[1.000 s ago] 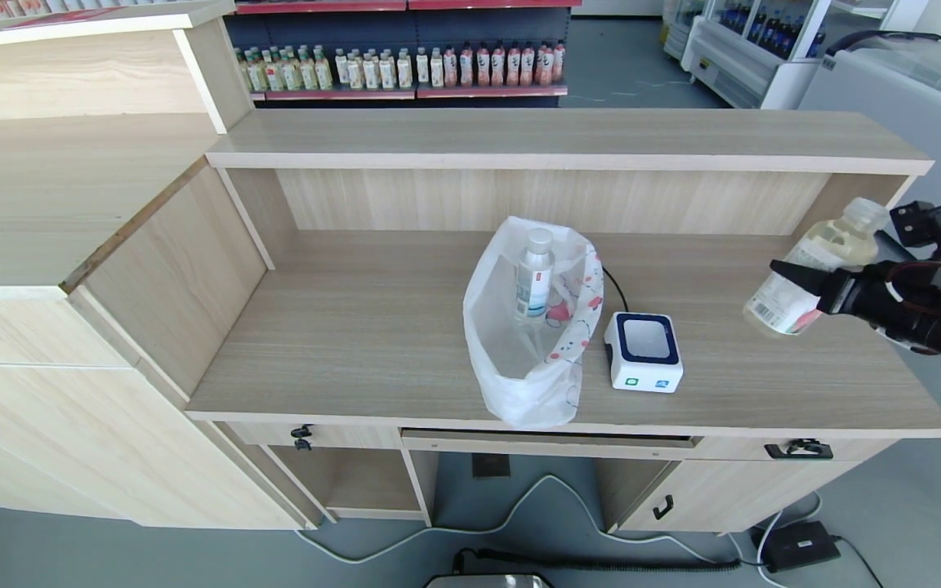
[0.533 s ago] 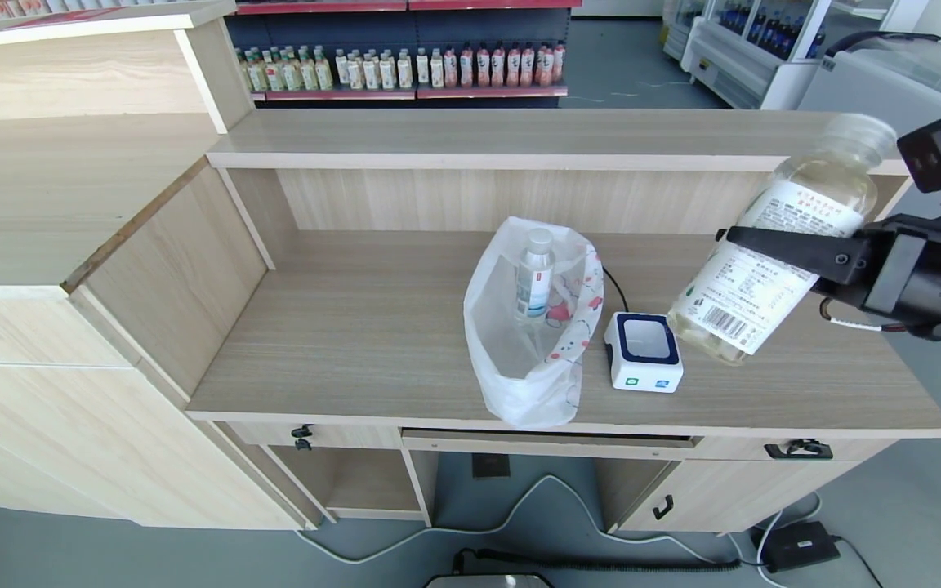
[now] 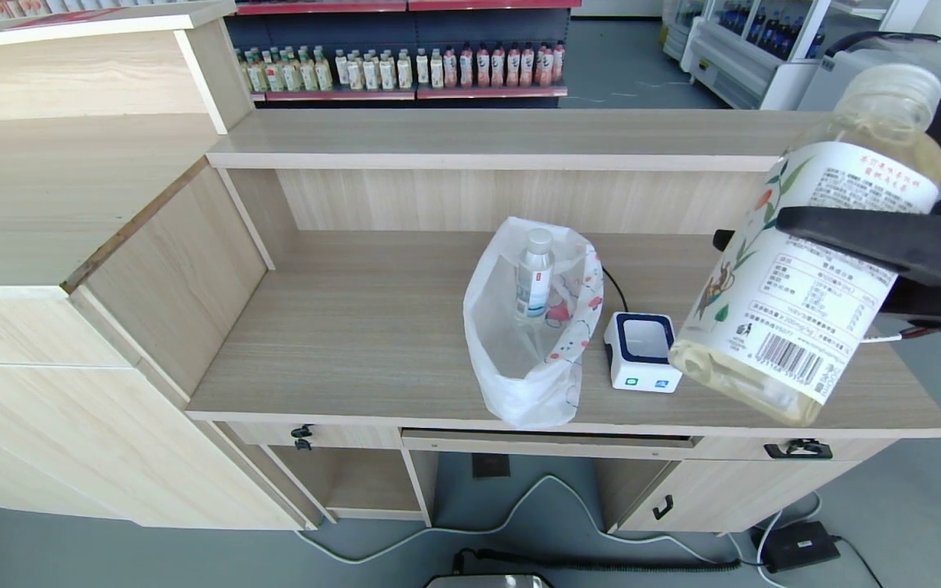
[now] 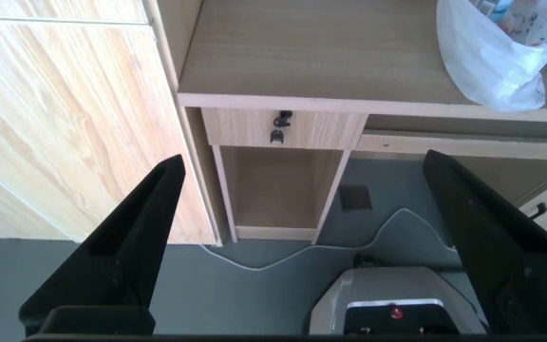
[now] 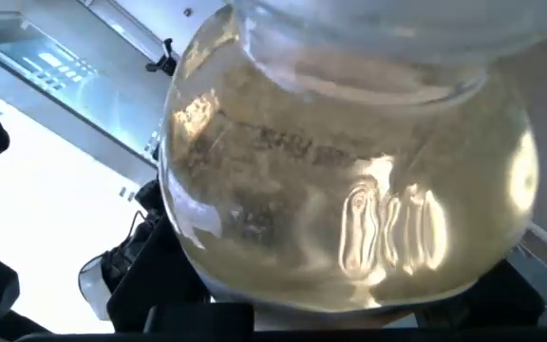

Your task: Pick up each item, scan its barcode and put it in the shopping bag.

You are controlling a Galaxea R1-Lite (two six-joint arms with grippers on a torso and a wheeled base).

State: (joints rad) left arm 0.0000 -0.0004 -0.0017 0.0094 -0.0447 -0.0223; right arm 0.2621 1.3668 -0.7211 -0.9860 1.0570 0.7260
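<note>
the drink bottle (image 3: pixel 805 269), clear with a pale yellow liquid and a white label, is hanging in the air over the right part of the counter (image 3: pixel 372 327). it is tilting, with the cap up and the base down toward the counter's front edge, and a barcode near the base is facing the head camera. the right pincer (image 3: pixel 752 231) is clenching around the bottle's labelled middle, one black finger (image 3: pixel 871 237) lying across the front of the label and the other peeking out behind. in the right wrist view the bottle's rounded shoulder (image 5: pixel 349 190) is sitting close to the lens.

in the head view the bottle's base is overlapping the right edge of the white scanner (image 3: pixel 642 351), which is lying flat on the counter with its dark window facing up. just beside the scanner, the white shopping bag (image 3: pixel 532 327) is standing open, with a smaller bottle (image 3: pixel 534 273) standing upright inside it.

the left pincer (image 4: pixel 302 166) is hanging released, fingers spread wide, high in front of the counter's left end, with the bag's (image 4: pixel 501 47) edge showing beyond it.
</note>
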